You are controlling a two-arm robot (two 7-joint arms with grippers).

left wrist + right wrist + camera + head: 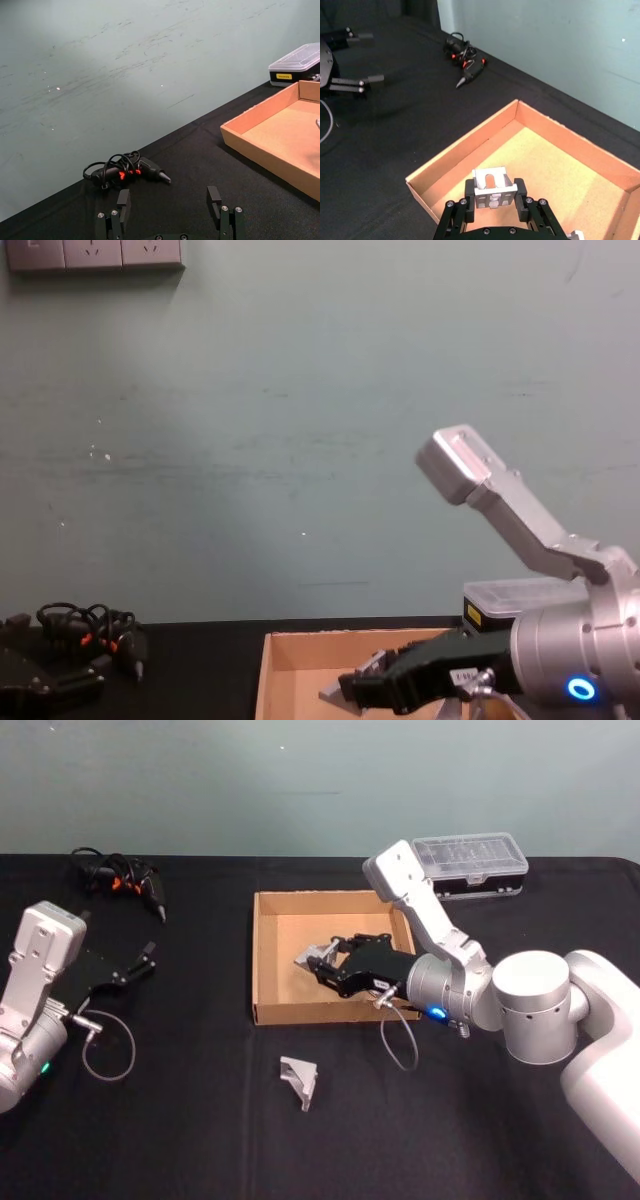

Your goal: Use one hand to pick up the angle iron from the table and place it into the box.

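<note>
My right gripper (325, 965) is shut on a grey angle iron (311, 957) and holds it above the floor of the tan cardboard box (268, 960), near its middle. In the right wrist view the angle iron (493, 188) sits clamped between the two black fingers (469, 194), with the box (470, 145) below. The chest view shows the same gripper (352, 692) over the box rim (300, 642). A second angle iron (300, 1081) lies on the black table (180, 1120) in front of the box. My left gripper (140, 963) rests open at the far left.
A black cable bundle with orange marks (118, 878) lies at the back left. A clear-lidded black plastic case (472, 863) stands behind the box to the right. A thin grey cable loop (105, 1045) hangs by my left arm.
</note>
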